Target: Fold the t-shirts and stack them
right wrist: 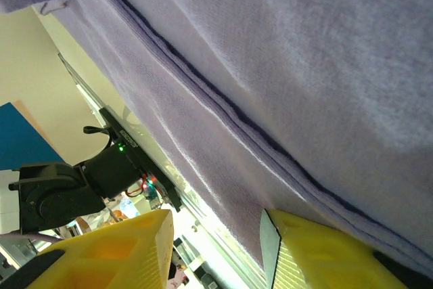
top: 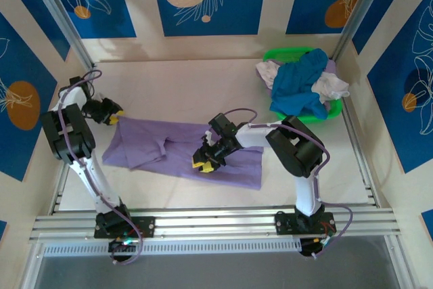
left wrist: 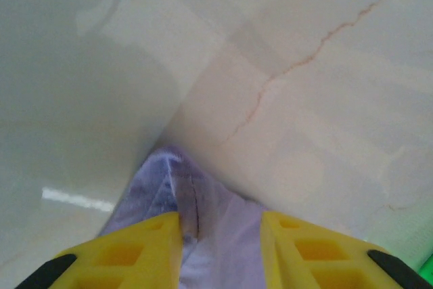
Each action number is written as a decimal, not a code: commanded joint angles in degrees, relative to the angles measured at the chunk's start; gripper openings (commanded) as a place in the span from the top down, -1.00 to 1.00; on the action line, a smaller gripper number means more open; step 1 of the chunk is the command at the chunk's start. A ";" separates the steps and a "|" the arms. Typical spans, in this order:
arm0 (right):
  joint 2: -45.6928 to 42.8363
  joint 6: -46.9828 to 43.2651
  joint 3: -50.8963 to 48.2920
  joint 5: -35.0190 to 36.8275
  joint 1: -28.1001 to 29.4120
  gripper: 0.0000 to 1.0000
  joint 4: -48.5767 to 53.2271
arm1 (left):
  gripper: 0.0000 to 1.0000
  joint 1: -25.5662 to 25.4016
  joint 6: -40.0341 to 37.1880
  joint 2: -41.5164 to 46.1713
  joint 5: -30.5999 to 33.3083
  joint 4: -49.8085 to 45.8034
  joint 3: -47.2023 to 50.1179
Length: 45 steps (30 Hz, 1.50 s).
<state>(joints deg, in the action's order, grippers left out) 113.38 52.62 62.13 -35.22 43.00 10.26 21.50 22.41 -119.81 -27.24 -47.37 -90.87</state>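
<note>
**Lavender t-shirt under both tools**

The lavender t-shirt point(top: 169, 148) lies on the counter point(top: 189, 93). One corner sits between the parted jaws of the left tool point(top: 111, 116). A hem runs between the spread jaws of the right tool point(top: 203, 165). The cloth looks soft, light and limp, so pinch it at corners or hems.

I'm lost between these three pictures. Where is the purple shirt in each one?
Top external: the purple shirt lies spread across mid-table, from the left gripper to under the right gripper.
Left wrist: bottom centre, a bunched edge between the yellow fingers.
Right wrist: it covers the upper right, just beyond that gripper's fingers.
Shared landmark: the yellow fingers, seen small at each gripper in the top view.
</note>
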 commanded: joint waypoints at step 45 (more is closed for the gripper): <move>3.95 -0.67 -2.22 5.16 0.06 0.17 3.71 | 1.00 0.21 -0.12 7.61 1.71 8.83 9.65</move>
<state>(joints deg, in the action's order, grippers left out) 113.47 52.62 62.15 -35.42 42.94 10.24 21.52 21.17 -113.30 -25.36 -39.81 -78.24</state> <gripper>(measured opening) 0.412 0.050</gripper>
